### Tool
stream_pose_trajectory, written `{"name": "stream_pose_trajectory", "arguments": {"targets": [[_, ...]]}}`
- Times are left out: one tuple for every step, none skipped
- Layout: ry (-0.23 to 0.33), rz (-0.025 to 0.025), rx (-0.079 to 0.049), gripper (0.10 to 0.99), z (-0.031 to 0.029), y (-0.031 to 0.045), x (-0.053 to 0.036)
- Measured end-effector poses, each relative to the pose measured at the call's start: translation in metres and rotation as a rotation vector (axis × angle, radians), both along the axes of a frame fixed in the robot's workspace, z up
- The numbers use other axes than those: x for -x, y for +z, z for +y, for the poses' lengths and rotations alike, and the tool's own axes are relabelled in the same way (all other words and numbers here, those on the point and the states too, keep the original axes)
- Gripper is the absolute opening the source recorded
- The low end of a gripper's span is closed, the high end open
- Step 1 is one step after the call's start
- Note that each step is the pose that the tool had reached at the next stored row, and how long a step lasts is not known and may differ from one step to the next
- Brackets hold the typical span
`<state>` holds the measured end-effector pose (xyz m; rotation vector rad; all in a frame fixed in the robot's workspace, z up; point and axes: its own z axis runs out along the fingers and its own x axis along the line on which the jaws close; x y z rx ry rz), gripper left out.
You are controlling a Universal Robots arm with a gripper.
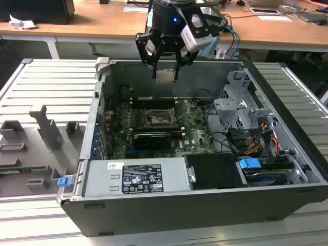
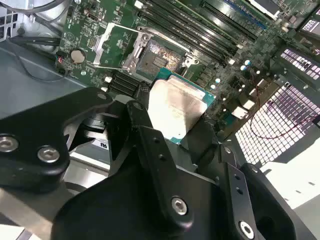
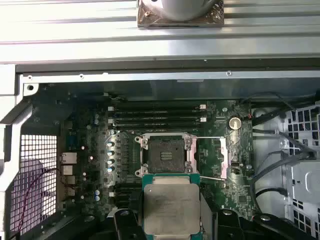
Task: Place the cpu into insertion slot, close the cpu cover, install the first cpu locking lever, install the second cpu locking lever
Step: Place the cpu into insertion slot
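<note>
The fingers (image 1: pixel 177 70) are closed on two opposite edges of the cpu (image 1: pixel 165 77), holding it flat over the open computer case (image 1: pixel 205 205), close to its far wall. In the exterior view the insertion slot (image 1: pixel 156 119) sits on the green motherboard (image 1: pixel 195 128), lower down and well apart from the chip. The cpu cover (image 1: pixel 180 110) stands raised on the side of the slot towards the exterior view's right.

In the second wrist view the cpu (image 2: pixel 175 107) shows its pale metal top, pinched between the black fingers (image 2: pixel 150 140). Beyond it the insertion slot (image 2: pixel 159 57) is open and bare, with the cpu cover (image 2: pixel 116 47) swung back beside it.

In the first wrist view the cpu (image 3: pixel 171 207) hangs with its edges running parallel to the rim of the insertion slot (image 3: pixel 167 155). The cpu cover (image 3: pixel 223 157) is folded clear to one side, and the long memory slots (image 3: pixel 157 115) lie past the socket.

The step in hand looks to be carrying the chip to the socket. To do it well, the chip should stay level and square to the rim, centred over the socket before any descent. It should then come straight down with no sideways slide, since the contacts probably bend easily. The grip on the edges should stay light, and the path should keep clear of the raised cover.
</note>
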<state>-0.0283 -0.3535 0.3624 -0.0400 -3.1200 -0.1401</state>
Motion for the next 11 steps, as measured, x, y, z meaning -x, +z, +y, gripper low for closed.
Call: {"name": "stream_pose_trajectory", "arguments": {"targets": [[0.0, 0.0, 0.0, 0.541, 0.0, 0.0, 0.0], [-0.002, 0.0, 0.0, 0.541, 0.0, 0.0, 0.0], [-0.005, 0.0, 0.0, 0.541, 0.0, 0.0, 0.0], [-0.009, 0.0, 0.0, 0.541, 0.0, 0.0, 0.0], [-0.013, 0.0, 0.0, 0.541, 0.0, 0.0, 0.0], [-0.017, 0.0, 0.0, 0.541, 0.0, 0.0, 0.0], [-0.02, 0.0, 0.0, 0.541, 0.0, 0.0, 0.0], [-0.023, 0.0, 0.0, 0.541, 0.0, 0.0, 0.0], [-0.024, 0.0, 0.0, 0.541, 0.0, 0.0, 0.0], [-0.025, 0.0, 0.0, 0.541, 0.0, 0.0, 0.0], [-0.026, 0.0, 0.0, 0.541, 0.0, 0.0, 0.0]]}}
